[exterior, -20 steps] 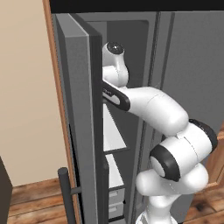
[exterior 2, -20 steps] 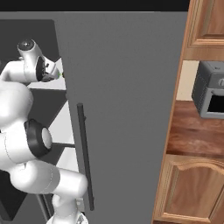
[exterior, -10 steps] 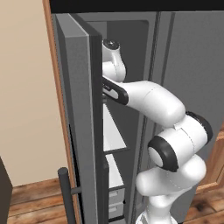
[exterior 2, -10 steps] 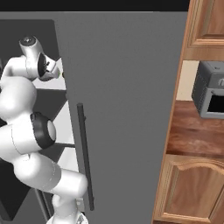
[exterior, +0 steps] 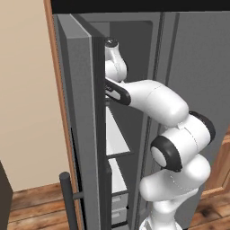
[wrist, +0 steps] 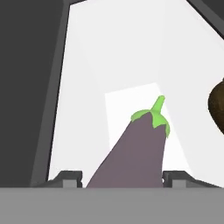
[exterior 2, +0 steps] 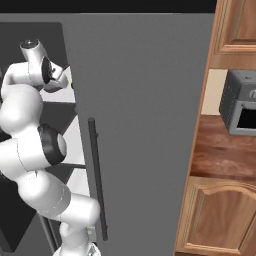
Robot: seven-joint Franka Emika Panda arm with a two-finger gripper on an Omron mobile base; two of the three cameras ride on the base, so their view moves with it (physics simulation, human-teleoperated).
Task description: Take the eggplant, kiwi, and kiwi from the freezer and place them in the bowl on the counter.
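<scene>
Reaching deep into the freezer (exterior: 85,112), the arm has its tool (wrist: 121,177) out over a white shelf (wrist: 131,65). Left of the tool in the hand view stands the dark inner wall of the compartment. Between the two dark fingertips (wrist: 70,176) lies the eggplant (wrist: 133,155) — its purple-grey body runs away from the tool, green stem cap at the far end. The tips sit just beside its flanks, one on each side; whether they press on it I cannot tell, so the tool is at a middling width around the fruit, grip unconfirmed. Right of the tool, at the edge of the hand view, part of a brown kiwi (wrist: 217,105) shows, apart from the eggplant.

From the right base view the door next to the open freezer stands closed with its black bar handle (exterior 2: 96,175) — further right, well away from the tool, the wooden bench (exterior 2: 225,155) carries a grey toaster oven (exterior 2: 241,102).
</scene>
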